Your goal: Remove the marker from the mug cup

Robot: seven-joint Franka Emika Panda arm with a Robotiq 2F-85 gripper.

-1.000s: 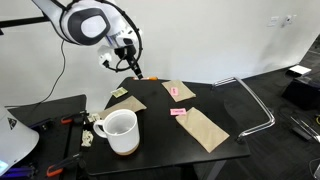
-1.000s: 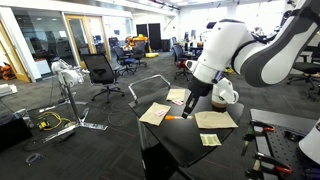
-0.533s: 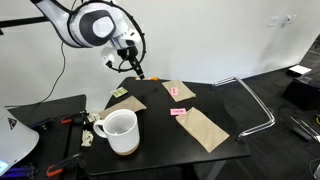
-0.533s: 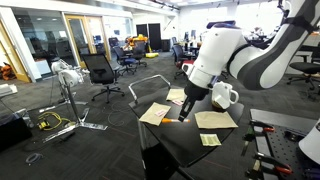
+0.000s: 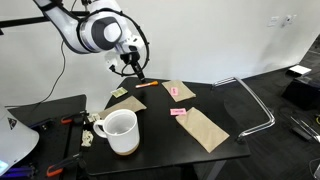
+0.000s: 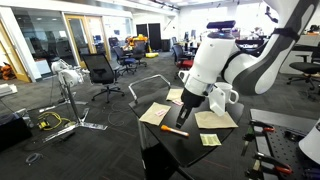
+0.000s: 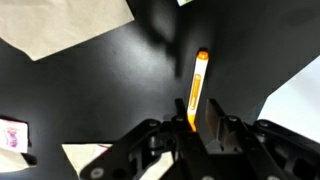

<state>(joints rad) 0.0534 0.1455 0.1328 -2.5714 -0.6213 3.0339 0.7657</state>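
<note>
The marker [image 5: 147, 84] is out of the mug cup [image 5: 120, 130]. It lies flat on the desk [image 5: 165, 142], well apart from the mug cup on its far side, among the brown paper sheets [image 5: 205, 128]. The mug cup stands upright near the front of the desk, and nothing can be seen sticking out of it.

The gripper [image 5: 134, 70] hangs just above the marker, also well away from the mug cup. In the wrist view the fingers [image 7: 213, 120] stand parted, with a gap wider than the marker [image 7: 199, 85]. The marker's near end shows in that gap, lower down on the desk. An exterior view shows the marker [image 6: 176, 130] resting on the surface with clear space under the gripper, so the fingers grip nothing.

Judged from this, the step in hand is the release, and the removal itself looks done. The next move calls for a straight lift away from the marker. The fingers should be kept apart so they do not nudge or roll it.
</note>
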